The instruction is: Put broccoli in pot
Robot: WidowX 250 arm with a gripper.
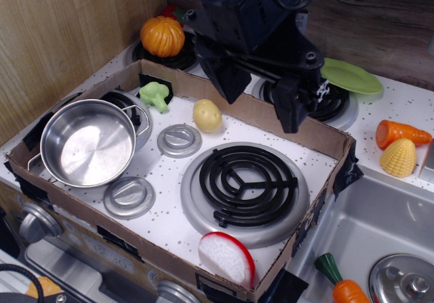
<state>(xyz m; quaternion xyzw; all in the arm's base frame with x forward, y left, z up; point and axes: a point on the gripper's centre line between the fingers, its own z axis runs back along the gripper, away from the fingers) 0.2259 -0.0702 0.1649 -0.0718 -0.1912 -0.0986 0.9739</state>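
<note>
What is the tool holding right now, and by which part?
Nothing. The tool hangs empty above the back burner; the broccoli lies untouched beside the pot.

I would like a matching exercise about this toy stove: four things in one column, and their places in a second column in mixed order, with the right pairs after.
Things:
1. broccoli
2. pot
3. pumpkin
4. green plate

Places:
A. outside the cardboard box, on the far left burner
B. inside the box, at its left side, empty
C. behind the far right burner, outside the box
D. inside the box, at its far wall, just beyond the pot

Pairs: 1-D, 2-B, 3-A, 4-C
</note>
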